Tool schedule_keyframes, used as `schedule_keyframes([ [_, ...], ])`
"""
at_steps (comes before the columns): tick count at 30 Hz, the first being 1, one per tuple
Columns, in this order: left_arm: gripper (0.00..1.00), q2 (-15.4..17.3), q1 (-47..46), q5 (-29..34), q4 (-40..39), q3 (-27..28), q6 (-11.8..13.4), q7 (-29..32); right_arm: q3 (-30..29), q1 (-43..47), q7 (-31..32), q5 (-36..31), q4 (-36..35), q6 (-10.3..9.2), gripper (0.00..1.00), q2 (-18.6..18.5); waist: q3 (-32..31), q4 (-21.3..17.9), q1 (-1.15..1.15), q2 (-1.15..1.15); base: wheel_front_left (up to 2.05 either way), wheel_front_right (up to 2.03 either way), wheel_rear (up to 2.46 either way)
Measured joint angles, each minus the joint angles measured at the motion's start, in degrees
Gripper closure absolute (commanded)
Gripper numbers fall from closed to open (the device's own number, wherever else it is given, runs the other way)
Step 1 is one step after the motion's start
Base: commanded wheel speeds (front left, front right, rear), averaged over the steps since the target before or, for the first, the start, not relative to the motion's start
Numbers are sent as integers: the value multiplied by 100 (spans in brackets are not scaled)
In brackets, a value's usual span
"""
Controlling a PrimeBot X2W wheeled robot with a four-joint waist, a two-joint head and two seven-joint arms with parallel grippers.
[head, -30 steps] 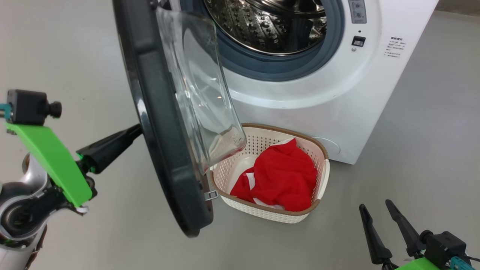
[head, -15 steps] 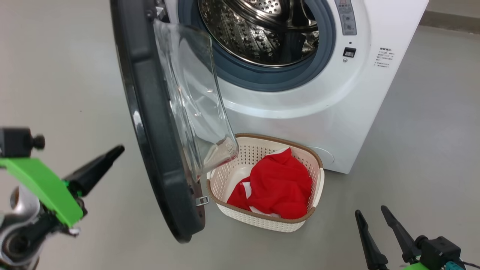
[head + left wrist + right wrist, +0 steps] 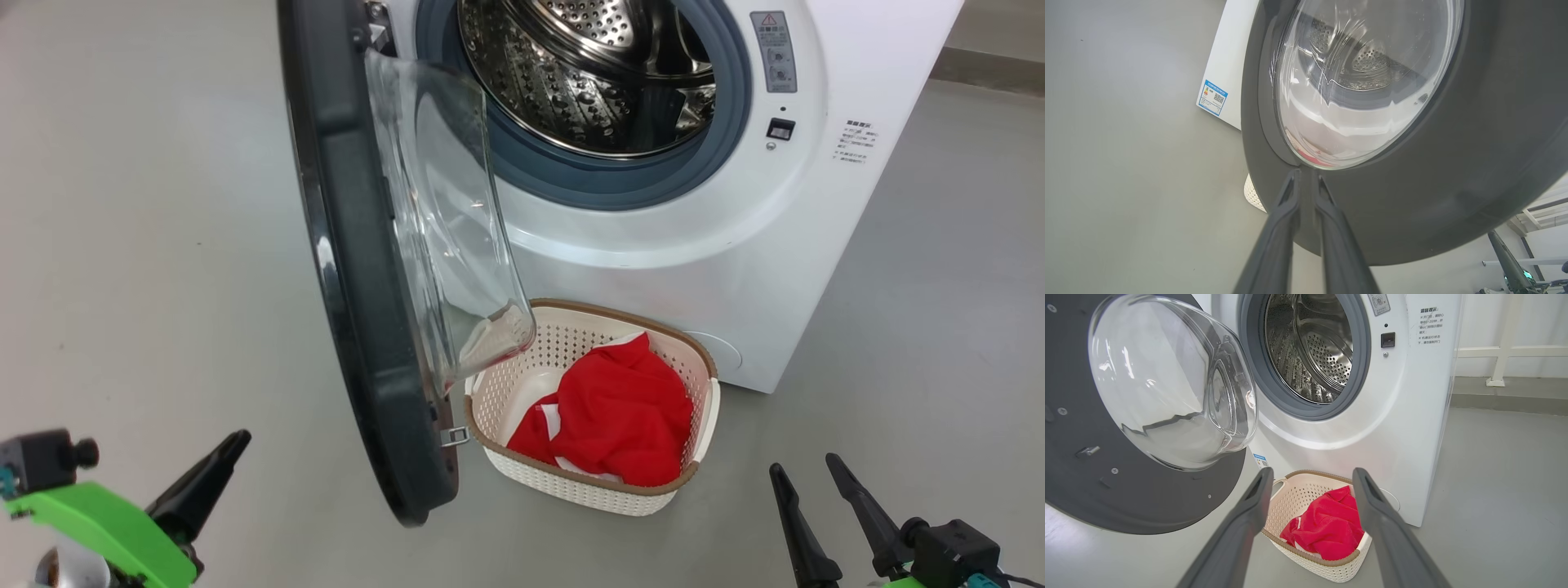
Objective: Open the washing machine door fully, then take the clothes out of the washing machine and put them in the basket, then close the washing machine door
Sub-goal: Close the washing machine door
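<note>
The washing machine (image 3: 735, 269) stands with its steel drum (image 3: 588, 73) showing no clothes inside. The washing machine door (image 3: 359, 269) hangs open, edge-on to me, glass bowl facing the drum. In front of the machine the basket (image 3: 588, 310) sits on the floor with the red clothes (image 3: 624, 412) in it. My left gripper (image 3: 238, 439) is low on the door's outer side, clear of it, fingers barely parted and empty; in the left wrist view it (image 3: 1307, 175) points at the door's black ring (image 3: 1453, 163). My right gripper (image 3: 804, 463) is open and empty, right of the basket (image 3: 1310, 475).
Bare grey floor lies on all sides of the machine. A blue label sticker (image 3: 1213, 98) is on the machine's front. A white rail (image 3: 1506, 351) and a wall base run behind the machine on the right.
My left gripper has drawn back from the door's outer face, down and to the left. The door stays at about the same angle. The head camera has shifted.
</note>
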Motion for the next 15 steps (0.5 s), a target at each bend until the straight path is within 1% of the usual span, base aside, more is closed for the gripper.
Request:
schedule_keyframes([
  [1, 68, -30, 53, -2, 41, -13, 0, -113, 1, 1, 0, 0, -1, 0, 0, -2, 6, 9, 0, 0, 0, 0, 0],
  [3, 58, -75, 114, 8, 155, -78, 0, -323, 4, 0, 0, 1, -3, 0, 0, -5, 23, 28, 0, 0, 0, 0, 0],
  [5, 51, -101, 162, 18, 232, -164, 0, -490, 46, -1, 0, 14, -11, 0, 0, -30, 40, 40, 0, 0, 0, 0, 0],
  [7, 39, -142, 209, 86, 312, -240, 0, -657, 65, -3, 0, 40, -11, 0, 0, -46, 50, 50, 0, 0, 0, 0, 0],
  [8, 30, -172, 221, 90, 334, -263, 0, -744, 67, -4, 0, 42, -11, 0, 0, -59, 55, 54, 0, 0, 0, 0, 0],
  [9, 30, -203, 222, 91, 363, -276, 0, -840, 74, -6, 0, 42, -11, 0, 0, -71, 52, 55, 0, 0, 0, 0, 0],
  [10, 24, -208, 222, 123, 394, -311, 0, -926, 82, -7, 0, 42, -11, 0, 0, -80, 51, 53, 0, 0, 0, 0, 0],
  [12, 22, -208, 232, 214, 519, -379, -1, -1080, 87, -7, 0, 42, -8, 0, 0, -91, 51, 48, 0, 0, 0, 0, 0],
  [13, 17, -214, 246, 214, 557, -410, -1, -1139, 86, -7, 0, 42, -9, 0, 0, -94, 48, 48, 0, 0, 0, 0, 0],
  [15, 11, -245, 282, 254, 649, -500, -1, -1263, 85, -8, 0, 42, -9, 0, 0, -97, 52, 49, 0, 0, 0, 0, 0],
])
